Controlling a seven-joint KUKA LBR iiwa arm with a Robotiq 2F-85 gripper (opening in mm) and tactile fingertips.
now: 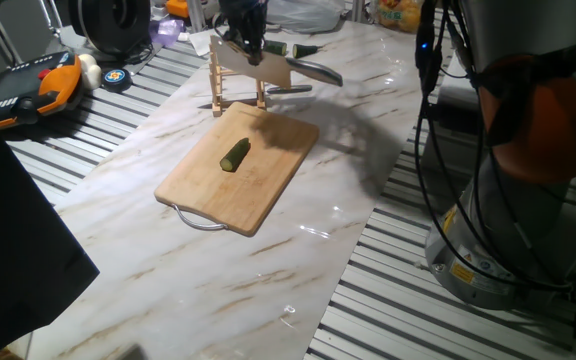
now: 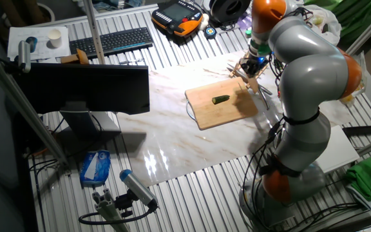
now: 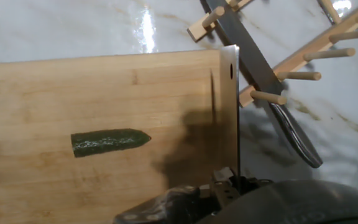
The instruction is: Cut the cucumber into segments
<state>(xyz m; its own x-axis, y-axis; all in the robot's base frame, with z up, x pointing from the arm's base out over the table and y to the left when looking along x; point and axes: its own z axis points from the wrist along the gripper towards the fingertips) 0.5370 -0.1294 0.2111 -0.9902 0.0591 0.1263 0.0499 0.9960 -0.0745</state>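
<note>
So the gripper [image 1: 245, 45] has its jaws pinching a cleaver [image 3: 230, 106] up by the wooden rack [image 1: 230, 88], another knife [image 3: 272, 81] lying there, while a cut piece of cucumber [image 1: 235, 154] sits mid-board [image 1: 268, 185] on the table [image 1: 148, 260].

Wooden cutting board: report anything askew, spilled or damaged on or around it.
Nothing stands out. The short dark green cucumber piece lies near the middle of the wooden cutting board, which sits flat on the marble table. No spills show.

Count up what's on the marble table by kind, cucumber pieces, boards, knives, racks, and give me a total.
Cucumber pieces: 3
Wooden board: 1
Cleaver in the gripper: 1
Knife on the rack: 1
Wooden rack: 1
Total: 7
</note>
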